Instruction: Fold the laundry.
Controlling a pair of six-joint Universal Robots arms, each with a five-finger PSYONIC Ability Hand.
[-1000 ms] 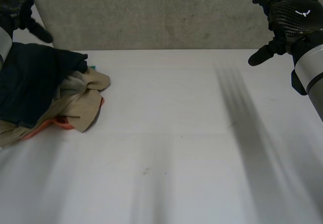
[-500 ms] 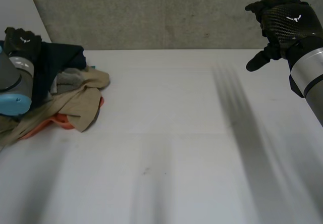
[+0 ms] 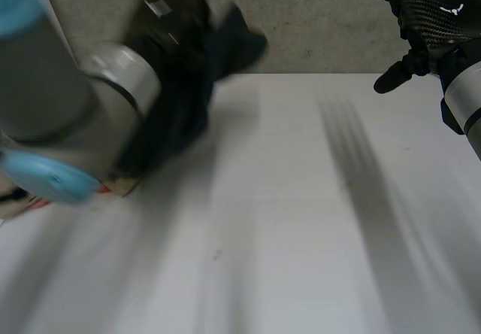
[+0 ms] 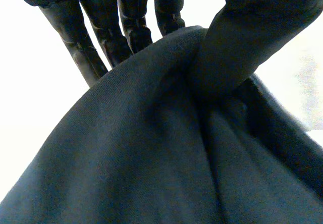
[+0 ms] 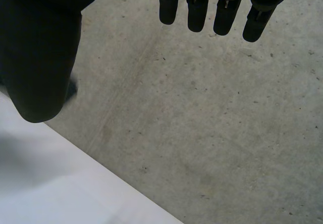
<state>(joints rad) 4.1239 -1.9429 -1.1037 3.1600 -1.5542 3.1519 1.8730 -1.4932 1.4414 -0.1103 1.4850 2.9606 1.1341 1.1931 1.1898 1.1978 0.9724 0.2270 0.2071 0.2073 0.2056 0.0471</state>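
While the left hand's fingers (image 4: 101,37) and thumb press together from opposite sides, they pinch a fold of dark navy cloth (image 4: 151,153); the fabric bunches between them and drapes down under the palm. In head view the left hand (image 3: 167,16) sits high and left of centre w/ the cloth (image 3: 225,39) sticking out past it and hanging below. The cloth's lower end is lost behind the left arm (image 3: 68,116), so can't tell if it touches the table. A scrap of orange cloth (image 3: 39,199) peeks out under that arm, too blurred to say more.

Right hand (image 3: 432,22) hovers at the far-right side, well apart from the cloth. Its fingers (image 5: 202,7) are straight and spread from the thumb, holding nothing.

White table (image 3: 301,236) is smooth and matte, w/ soft grey streaks across it. Its far edge meets a rough grey concrete surface (image 3: 316,18), speckled and lightly scored in the right wrist view (image 5: 212,123), where a table edge (image 5: 50,188) shows near the thumb.
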